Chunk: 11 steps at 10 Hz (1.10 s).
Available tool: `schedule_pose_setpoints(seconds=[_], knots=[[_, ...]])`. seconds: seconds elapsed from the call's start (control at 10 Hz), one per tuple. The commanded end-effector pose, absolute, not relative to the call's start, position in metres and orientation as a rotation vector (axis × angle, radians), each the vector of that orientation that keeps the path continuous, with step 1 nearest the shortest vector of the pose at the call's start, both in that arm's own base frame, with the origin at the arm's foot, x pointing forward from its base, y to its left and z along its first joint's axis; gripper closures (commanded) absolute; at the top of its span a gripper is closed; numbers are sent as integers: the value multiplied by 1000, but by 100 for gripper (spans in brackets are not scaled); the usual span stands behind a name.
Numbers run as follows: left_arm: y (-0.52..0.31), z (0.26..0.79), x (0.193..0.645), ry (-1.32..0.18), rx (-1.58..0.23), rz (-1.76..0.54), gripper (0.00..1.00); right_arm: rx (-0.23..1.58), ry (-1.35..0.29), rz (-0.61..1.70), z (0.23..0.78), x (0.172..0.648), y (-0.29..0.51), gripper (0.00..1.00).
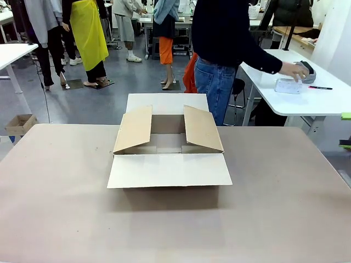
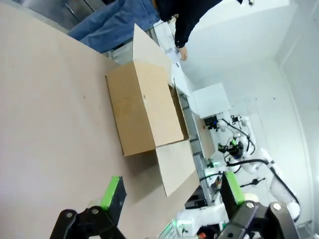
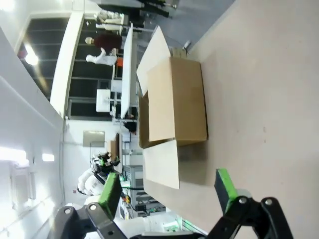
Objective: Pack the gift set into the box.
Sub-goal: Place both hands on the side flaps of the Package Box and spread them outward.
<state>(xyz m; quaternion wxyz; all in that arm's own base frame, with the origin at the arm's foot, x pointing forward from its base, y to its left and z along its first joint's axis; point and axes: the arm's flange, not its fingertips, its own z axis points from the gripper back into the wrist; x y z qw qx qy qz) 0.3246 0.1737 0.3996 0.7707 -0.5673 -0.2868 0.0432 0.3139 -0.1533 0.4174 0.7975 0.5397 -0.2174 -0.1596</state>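
The brown cardboard box point(image 1: 167, 143) stands in the middle of the table with its front and back flaps spread open and its side flaps leaning inward; its inside looks empty. It also lies ahead in the left wrist view point(image 2: 147, 107) and the right wrist view point(image 3: 177, 99). The gift set point(image 1: 288, 85), a translucent white tray, rests on the white side table at far right, next to a grey object, with the person's hand point(image 1: 292, 69) on it. My left gripper point(image 2: 172, 186) is open above the table, holding nothing. My right gripper point(image 3: 167, 181) is open too, with nothing between its fingers.
The person in a dark top and jeans point(image 1: 219, 49) stands behind the box, leaning toward the white side table point(image 1: 307, 104), where a dark pen point(image 1: 320, 87) lies. A small brown carton point(image 1: 20, 124) sits far off at left. Bare tabletop point(image 1: 66, 208) surrounds the box.
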Motion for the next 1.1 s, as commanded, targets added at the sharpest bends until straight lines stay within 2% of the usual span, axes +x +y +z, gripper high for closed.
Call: schedule_pose_setpoints(seconds=[0.0, 0.1, 0.2, 0.3, 0.4, 0.6, 0.7, 0.8, 0.9, 1.0], knots=[[175, 392, 327, -627, -1251, 123, 0, 1178, -485, -373, 413, 311, -163, 0], [151, 409, 330, -635, -1175, 117, 0, 1194, -501, -285, 424, 323, -136, 0], [108, 440, 340, -607, -1059, 10, 0, 1058, -481, -165, 444, 346, -73, 0], [56, 469, 347, -489, -1025, -131, 0, 965, -500, -91, 458, 361, -15, 0], [0, 494, 354, -435, -872, 12, 0, 918, -508, -6, 466, 367, 40, 0], [-89, 520, 366, -464, -631, -17, 0, 756, -518, 152, 455, 348, 127, 0], [-126, 523, 379, -466, -520, -47, 0, 713, -518, 235, 446, 318, 144, 0], [-151, 523, 395, -519, -421, -42, 0, 679, -608, 259, 447, 292, 129, 0], [-172, 523, 411, -521, -388, -67, 0, 658, -666, 279, 454, 267, 105, 0], [-188, 519, 423, -444, -406, -135, 0, 645, -717, 287, 458, 248, 86, 0]])
